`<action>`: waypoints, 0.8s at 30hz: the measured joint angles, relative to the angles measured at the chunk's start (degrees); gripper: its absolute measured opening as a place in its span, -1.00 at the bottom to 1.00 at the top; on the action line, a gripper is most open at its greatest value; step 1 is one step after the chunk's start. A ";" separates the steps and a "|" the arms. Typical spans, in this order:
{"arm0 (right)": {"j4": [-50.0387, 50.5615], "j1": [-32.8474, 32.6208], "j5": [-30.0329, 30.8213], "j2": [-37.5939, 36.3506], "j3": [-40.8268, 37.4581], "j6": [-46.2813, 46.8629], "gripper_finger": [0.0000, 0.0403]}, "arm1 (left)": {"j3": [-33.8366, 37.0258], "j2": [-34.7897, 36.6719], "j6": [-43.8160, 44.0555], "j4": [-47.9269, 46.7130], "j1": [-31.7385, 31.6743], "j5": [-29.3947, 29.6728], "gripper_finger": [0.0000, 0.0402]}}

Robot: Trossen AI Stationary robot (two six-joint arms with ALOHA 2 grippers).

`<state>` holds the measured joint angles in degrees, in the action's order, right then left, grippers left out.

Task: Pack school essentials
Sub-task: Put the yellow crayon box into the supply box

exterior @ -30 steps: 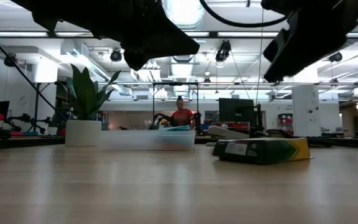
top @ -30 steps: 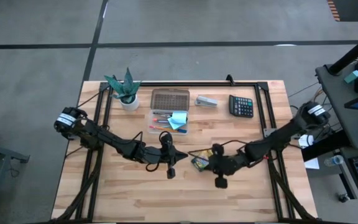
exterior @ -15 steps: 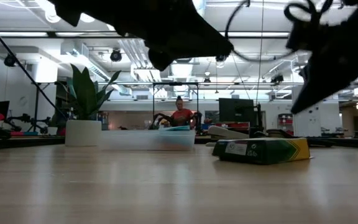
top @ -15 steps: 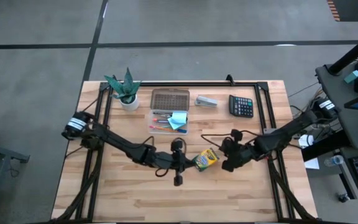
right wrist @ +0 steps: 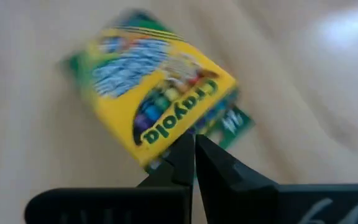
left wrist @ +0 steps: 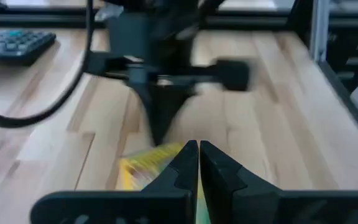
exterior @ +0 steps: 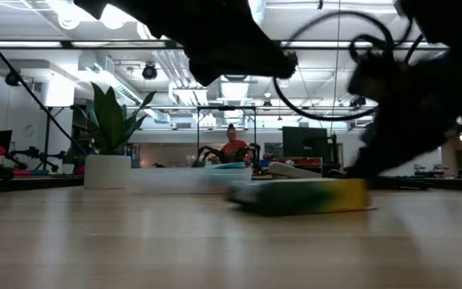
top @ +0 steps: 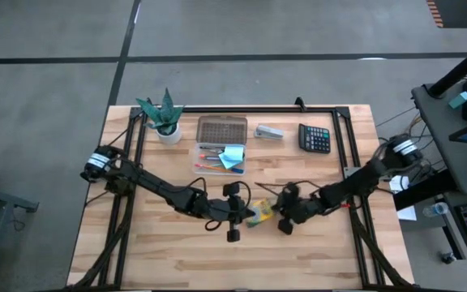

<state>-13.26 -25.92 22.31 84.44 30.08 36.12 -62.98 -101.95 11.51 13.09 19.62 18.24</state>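
High view: the crayon box (top: pixel 259 215) lies flat on the bare wood of the table (top: pixel 160 259), near the middle and well short of the clear pencil case (top: pixel 220 157) at the back. The left gripper (top: pixel 239 212) sits just beside the box on one side and the right gripper (top: pixel 283 212) just beside it on the other, so the box is between the two. Whether either touches it, I cannot tell from up here. In the case are pens and the light-blue notepad (top: pixel 233 156). Along the back edge stand a potted plant (top: pixel 162 116), a brown tray (top: pixel 221 128), the grey stapler (top: pixel 269 131) and the black calculator (top: pixel 314 138).

Low view: the box (exterior: pixel 301 196) is flat on the table top and blurred. Dark arm shapes hang above it and to one side. A person in red (exterior: pixel 233 149) sits far off in the room.

Left wrist view: the left gripper's (left wrist: pixel 199 163) fingers are pressed together with nothing between them; the yellow box (left wrist: pixel 143 172) lies just past the tips, and the other arm (left wrist: pixel 155 62) is beyond it.

Right wrist view: the right gripper (right wrist: pixel 194 155) has its fingers pressed together too, tips at the edge of the box (right wrist: pixel 157 112), whose printed yellow face is up.
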 joint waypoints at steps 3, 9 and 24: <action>-13.03 0.06 -5.65 4.71 3.53 -6.47 -0.96 | 0.04 0.39 0.00 -1.87 0.05 -0.02 -1.00; 3.44 0.07 -5.49 3.53 13.62 -14.44 -0.96 | -1.99 0.98 0.17 -8.89 0.59 -1.89 -0.98; 14.86 0.26 16.67 -15.51 14.38 -25.88 -0.96 | -3.12 0.77 -5.08 -12.55 7.72 -1.81 -0.04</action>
<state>1.59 -25.66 38.99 68.93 44.47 10.24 -66.10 -101.18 6.42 0.55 27.33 16.43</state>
